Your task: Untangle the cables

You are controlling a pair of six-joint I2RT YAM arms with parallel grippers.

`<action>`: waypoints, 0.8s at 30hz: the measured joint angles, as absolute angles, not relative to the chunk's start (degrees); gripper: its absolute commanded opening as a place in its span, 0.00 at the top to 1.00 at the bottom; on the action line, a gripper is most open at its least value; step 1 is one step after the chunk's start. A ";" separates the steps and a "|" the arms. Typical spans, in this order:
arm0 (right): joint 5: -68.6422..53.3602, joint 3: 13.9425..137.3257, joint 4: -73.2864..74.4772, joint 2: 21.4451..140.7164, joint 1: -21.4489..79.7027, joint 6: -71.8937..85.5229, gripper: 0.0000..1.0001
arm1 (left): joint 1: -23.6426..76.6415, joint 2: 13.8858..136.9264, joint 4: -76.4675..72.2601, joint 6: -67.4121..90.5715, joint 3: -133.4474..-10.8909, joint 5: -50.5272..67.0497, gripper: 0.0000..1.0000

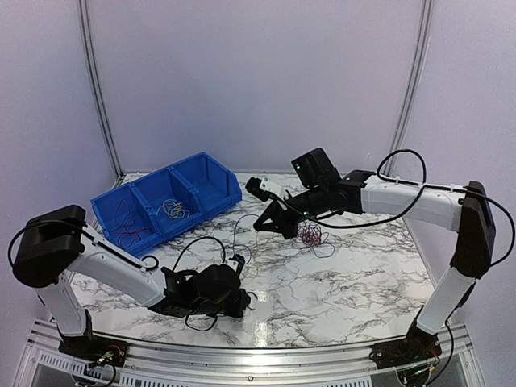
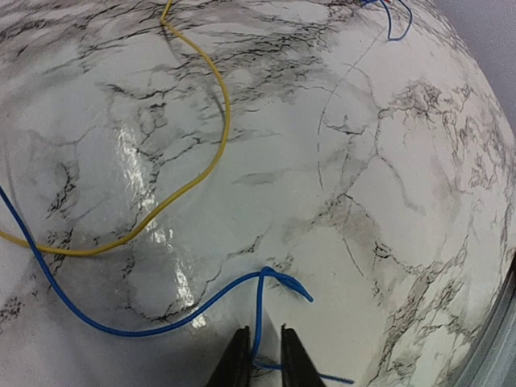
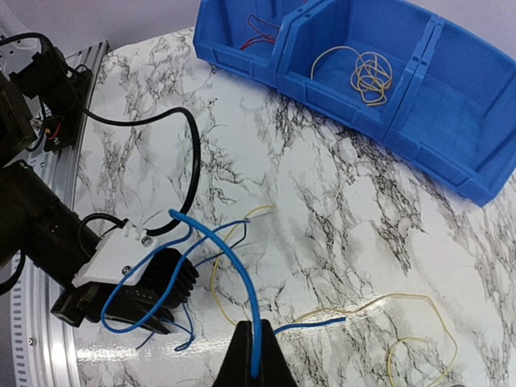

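Note:
A long blue cable (image 3: 234, 258) arcs up from my right gripper (image 3: 254, 359), which is shut on it, and runs over to my left gripper (image 3: 157, 322). In the left wrist view the same blue cable (image 2: 260, 306) drops from a small kink down between the fingers of my left gripper (image 2: 264, 330). The jaws stand narrowly apart on either side of it. A yellow cable (image 2: 218, 121) curves across the marble beyond. A small red and blue tangle (image 1: 310, 235) lies beside my right gripper (image 1: 260, 227). My left gripper (image 1: 246, 305) is low near the front.
A blue three-compartment bin (image 1: 222, 189) stands at the back left, holding a yellow coil (image 3: 371, 76) and red wires (image 3: 258, 24). More yellow cable (image 3: 363, 306) lies loose on the marble table (image 1: 363, 266). A thick black arm cable (image 3: 189, 153) loops near the left wrist.

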State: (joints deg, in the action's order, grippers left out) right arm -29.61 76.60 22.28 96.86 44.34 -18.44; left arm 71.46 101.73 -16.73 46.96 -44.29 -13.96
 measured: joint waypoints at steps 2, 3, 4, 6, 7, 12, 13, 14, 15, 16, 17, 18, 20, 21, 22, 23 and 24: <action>-29.65 76.60 22.28 96.84 44.16 -18.44 1.00 | 71.42 102.10 -16.99 46.44 -44.40 -14.00 1.00; -29.74 76.60 22.28 96.84 43.99 -18.41 1.00 | 71.40 102.19 -17.02 46.04 -44.40 -14.11 1.00; -29.89 76.60 22.31 96.84 43.70 -18.41 1.00 | 71.40 102.19 -17.02 45.98 -44.40 -14.22 1.00; -30.20 76.62 22.37 96.82 42.70 -18.39 1.00 | 71.40 101.75 -17.15 45.54 -44.23 -14.24 1.00; -30.44 76.62 22.52 96.71 41.85 -18.41 1.00 | 71.40 100.79 -17.32 45.21 -43.62 -14.24 1.00; -30.15 76.62 23.16 93.80 32.99 -18.48 1.00 | 71.42 85.62 -17.23 43.40 -35.59 -16.91 1.00; -30.09 76.60 23.00 92.71 30.22 -18.48 1.00 | 71.42 81.01 -17.10 43.13 -33.76 -18.17 1.00; -29.93 76.55 22.79 91.90 28.16 -18.50 1.00 | 71.42 76.44 -16.67 42.89 -32.23 -19.66 1.00; -29.89 76.29 22.26 90.91 25.36 -18.50 1.00 | 71.42 72.84 -16.08 42.76 -31.24 -21.06 1.00; -29.89 76.01 21.85 90.19 23.33 -18.50 1.00 | 71.42 68.29 -14.90 42.52 -30.28 -23.27 1.00; -29.89 75.57 21.23 89.52 20.67 -18.48 1.00 | 71.42 65.01 -13.47 42.37 -29.80 -24.99 1.00; -29.89 75.09 20.62 89.12 18.28 -18.46 1.00 | 71.42 60.86 -11.40 42.17 -29.36 -27.46 1.00; -29.80 74.02 19.55 89.06 13.74 -18.41 1.00 | 71.42 54.74 -7.62 41.95 -29.06 -31.59 1.00; -29.50 73.43 19.20 89.25 11.68 -18.39 1.00 | 71.42 51.64 -5.45 41.87 -29.02 -33.91 1.00; -29.34 73.06 19.05 89.54 10.13 -18.33 1.00 | 71.42 48.62 -3.01 41.93 -28.95 -36.21 1.00; -29.19 72.73 18.79 90.15 7.79 -18.15 1.00 | 71.42 45.71 -0.75 41.98 -28.86 -38.37 1.00; -29.10 72.62 18.55 90.72 6.44 -18.00 1.00 | 71.42 42.92 1.52 42.00 -28.84 -40.40 1.00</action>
State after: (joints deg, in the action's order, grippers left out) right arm -29.10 72.62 18.55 90.72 6.44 -18.00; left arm 71.42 42.92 1.52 42.00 -28.84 -40.40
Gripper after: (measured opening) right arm 0.019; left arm 0.013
